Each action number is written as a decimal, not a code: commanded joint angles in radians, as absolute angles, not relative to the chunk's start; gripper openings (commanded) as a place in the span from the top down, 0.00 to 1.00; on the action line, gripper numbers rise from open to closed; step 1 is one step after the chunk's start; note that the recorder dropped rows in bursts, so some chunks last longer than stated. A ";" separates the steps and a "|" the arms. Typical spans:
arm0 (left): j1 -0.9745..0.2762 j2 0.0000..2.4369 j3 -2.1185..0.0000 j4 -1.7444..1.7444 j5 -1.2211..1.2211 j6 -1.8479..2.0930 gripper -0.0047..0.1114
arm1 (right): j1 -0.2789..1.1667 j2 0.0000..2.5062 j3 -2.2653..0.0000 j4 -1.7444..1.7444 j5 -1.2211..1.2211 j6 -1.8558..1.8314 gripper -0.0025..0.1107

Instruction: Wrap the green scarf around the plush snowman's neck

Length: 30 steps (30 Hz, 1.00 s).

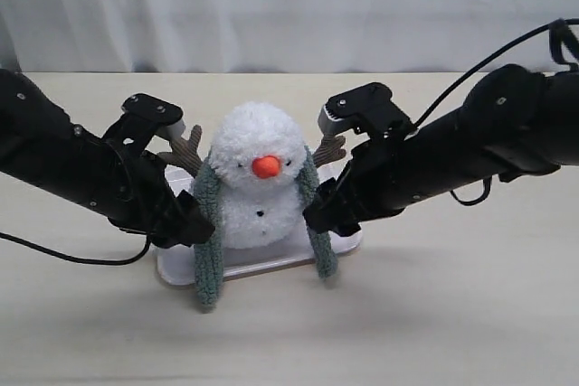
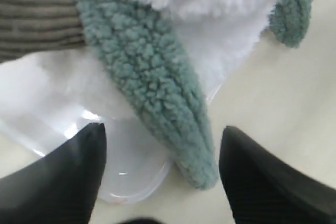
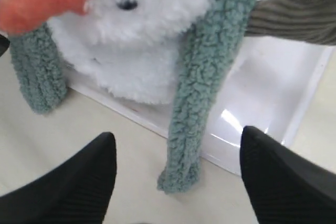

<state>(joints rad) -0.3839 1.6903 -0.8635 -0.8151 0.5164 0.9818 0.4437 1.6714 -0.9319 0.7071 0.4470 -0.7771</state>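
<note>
Though left claw (image 2: 163, 132) and right claw (image 3: 177, 135) gape empty, the green scarf (image 1: 208, 250) hangs lengthwise ahead of each. Neither sits nearer.

White curtain (image 1: 271, 6) bg, pale beige tabletop (image 1: 452, 323) w/ soft shadows, even diffuse light

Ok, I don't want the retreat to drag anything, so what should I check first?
Left fingers apart, not gripping the green scarf: ok.
Right fingers apart, not gripping it: ok.
Plush snowman upright on the white tray: ok.
Both scarf ends hanging down its front: ok.
Ends crossed at the neck: not ok, they hang apart.
Scarf seated behind the neck: cannot tell, hidden.
</note>
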 commanded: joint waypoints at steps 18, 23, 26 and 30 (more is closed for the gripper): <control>-0.370 1.592 -0.764 -0.321 0.313 0.436 0.96 | 0.445 1.272 -0.929 0.589 0.502 -0.604 0.94; -0.347 1.647 -0.723 -0.390 0.266 0.440 0.96 | 0.445 1.171 -0.929 0.612 0.501 -0.604 0.94; -0.369 1.658 -0.677 -0.445 0.218 0.473 0.96 | 0.445 1.118 -0.929 0.612 0.503 -0.604 0.94; -0.427 1.660 -0.639 -0.515 0.201 0.567 0.96 | 0.445 1.080 -0.929 0.612 0.518 -0.604 0.94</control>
